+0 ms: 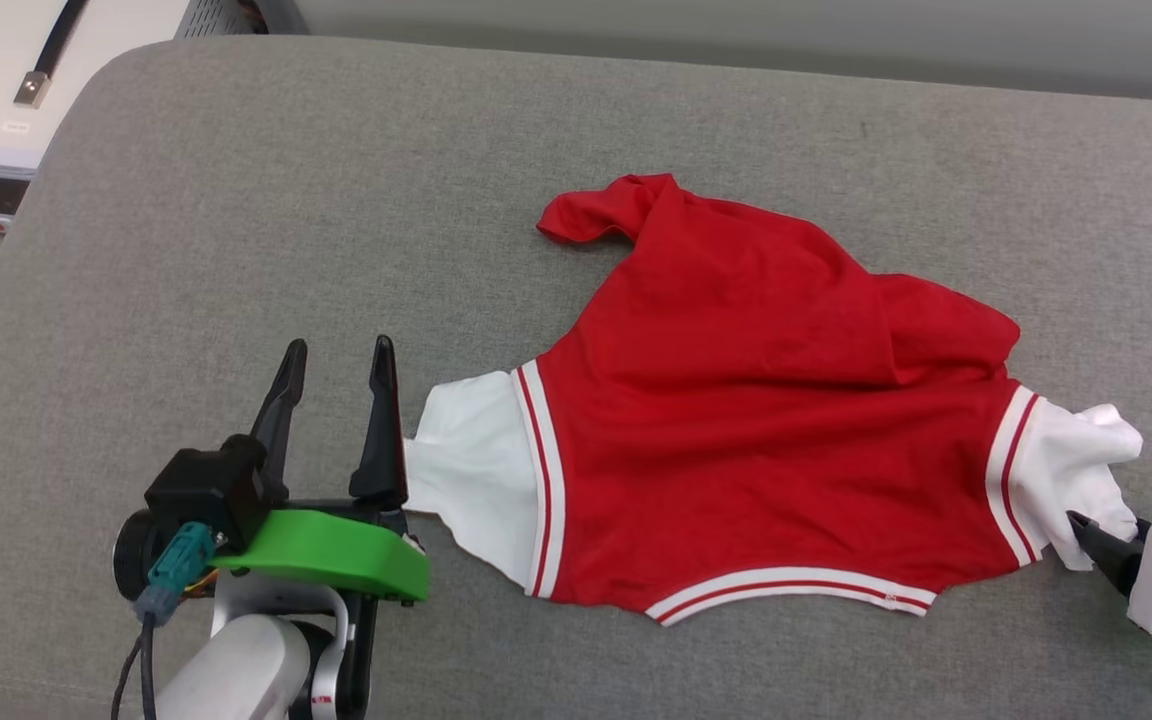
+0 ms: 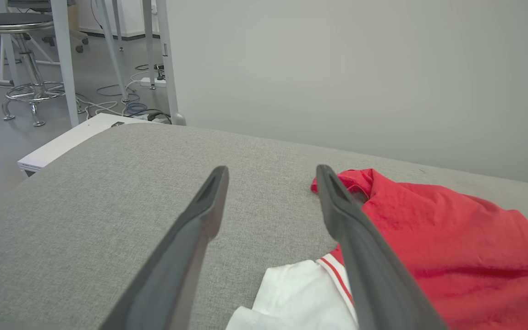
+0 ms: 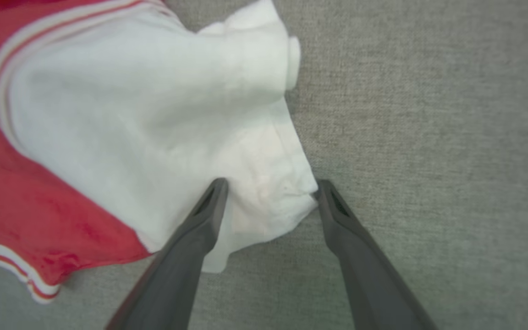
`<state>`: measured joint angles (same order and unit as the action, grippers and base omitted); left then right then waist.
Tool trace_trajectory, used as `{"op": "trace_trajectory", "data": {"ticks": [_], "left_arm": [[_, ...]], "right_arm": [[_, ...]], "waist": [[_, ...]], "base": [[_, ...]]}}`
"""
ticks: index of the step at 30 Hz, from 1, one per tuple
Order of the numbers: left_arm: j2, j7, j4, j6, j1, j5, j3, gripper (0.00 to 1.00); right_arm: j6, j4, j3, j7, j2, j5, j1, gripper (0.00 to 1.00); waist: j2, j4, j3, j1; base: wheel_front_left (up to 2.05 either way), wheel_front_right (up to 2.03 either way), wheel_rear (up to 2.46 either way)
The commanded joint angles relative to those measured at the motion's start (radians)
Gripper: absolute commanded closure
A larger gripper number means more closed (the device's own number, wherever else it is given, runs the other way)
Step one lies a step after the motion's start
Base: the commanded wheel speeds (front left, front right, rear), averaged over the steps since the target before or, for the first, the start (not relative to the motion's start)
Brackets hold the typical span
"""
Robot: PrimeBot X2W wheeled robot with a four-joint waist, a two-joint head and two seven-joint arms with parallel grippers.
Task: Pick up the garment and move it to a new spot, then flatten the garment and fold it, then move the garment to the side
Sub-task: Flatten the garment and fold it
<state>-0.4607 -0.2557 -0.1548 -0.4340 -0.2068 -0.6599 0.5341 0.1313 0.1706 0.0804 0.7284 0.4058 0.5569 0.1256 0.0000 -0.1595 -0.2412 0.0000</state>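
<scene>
Head view | red jersey T-shirt (image 1: 756,420) crumpled right of centre on grey cushion (image 1: 236,200) | soft, light, limp: likely best gripped at both sleeve ends | left gripper (image 1: 339,345) spread wide, empty, beside left sleeve (image 1: 471,470) | right gripper (image 3: 272,183) spread wide astride right sleeve (image 3: 154,105), not clamped

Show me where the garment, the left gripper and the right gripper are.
garment (image 1: 756,440), head view, on its red middle.
left gripper (image 1: 339,346), head view, midway between its fingertips.
right gripper (image 3: 272,182), right wrist view, midway between its fingertips.
</scene>
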Motion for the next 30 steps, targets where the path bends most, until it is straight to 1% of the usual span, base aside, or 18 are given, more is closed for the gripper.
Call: {"op": "trace_trajectory", "data": {"ticks": [1,4,5,6,7,11,15,17,20,22,24,27,30], "left_arm": [[0.010,-0.006,0.007,0.007,-0.012,0.008,-0.007,0.00],[0.015,-0.006,0.021,0.012,-0.004,0.004,-0.014,0.00],[0.015,-0.006,0.025,0.013,-0.001,0.002,-0.017,0.00],[0.015,-0.006,0.031,0.016,0.002,-0.002,-0.020,0.00],[0.013,-0.003,0.036,0.019,0.006,-0.008,-0.021,0.00],[-0.004,0.031,0.060,0.036,0.016,-0.043,-0.028,0.00],[-0.044,0.121,0.079,0.064,0.015,-0.107,-0.043,0.00],[-0.074,0.185,0.082,0.083,0.005,-0.139,-0.046,0.00],[-0.129,0.324,0.083,0.127,-0.022,-0.195,-0.030,0.00],[-0.164,0.404,0.089,0.149,-0.045,-0.223,-0.023,0.00],[-0.186,0.481,0.099,0.170,-0.067,-0.250,-0.009,0.00],[-0.197,0.564,0.133,0.194,-0.106,-0.269,0.017,0.00],[-0.184,0.626,0.192,0.214,-0.139,-0.286,0.044,0.00]], "right_arm": [[-0.001,0.039,-0.021,0.043,-0.015,0.020,-0.014,0.00],[-0.001,0.066,-0.035,0.105,-0.025,0.038,-0.031,0.00],[-0.001,0.067,-0.040,0.115,-0.026,0.038,-0.034,0.58],[-0.001,0.066,-0.043,0.121,-0.031,0.044,-0.035,0.97],[-0.001,0.065,-0.043,0.126,-0.036,0.048,-0.036,1.00],[-0.001,0.048,-0.034,0.109,-0.032,0.043,-0.023,1.00],[-0.001,0.032,-0.009,0.076,-0.029,0.033,-0.008,1.00],[-0.001,0.018,0.003,0.060,-0.026,0.025,-0.003,1.00],[-0.001,-0.008,0.023,0.046,-0.028,0.014,-0.001,1.00],[-0.001,-0.026,0.032,0.043,-0.033,0.011,0.000,1.00],[-0.001,-0.042,0.034,0.043,-0.036,0.005,0.001,1.00],[-0.001,-0.068,0.032,0.047,-0.043,0.001,0.003,1.00],[-0.001,-0.085,0.027,0.048,-0.049,-0.003,0.008,1.00]], "waist": [[0.0000,-0.018,-0.019,0.0000],[0.0000,-0.020,-0.021,0.0000],[0.0000,-0.020,-0.020,0.0000],[0.0000,-0.017,-0.017,0.0000],[0.0000,-0.015,-0.014,0.0000],[0.0000,-0.003,0.007,0.0000],[0.0000,0.005,0.035,0.0000],[0.0000,0.009,0.048,0.0000],[0.0000,0.017,0.060,0.0000],[0.0000,0.024,0.061,0.0000],[0.0000,0.035,0.056,0.0000],[0.0000,0.051,0.038,0.0000],[0.0000,0.067,0.019,0.0000]], "base": [[0.00,0.00,0.00],[0.00,0.00,0.00],[0.00,0.00,0.00],[0.00,0.00,0.00],[0.00,0.00,0.00],[0.00,0.00,0.00],[0.00,0.00,0.00],[0.00,0.00,0.00],[0.00,0.00,0.00],[0.00,0.00,0.00],[0.00,0.00,0.00],[0.00,0.00,0.00],[0.00,0.00,0.00]]}}
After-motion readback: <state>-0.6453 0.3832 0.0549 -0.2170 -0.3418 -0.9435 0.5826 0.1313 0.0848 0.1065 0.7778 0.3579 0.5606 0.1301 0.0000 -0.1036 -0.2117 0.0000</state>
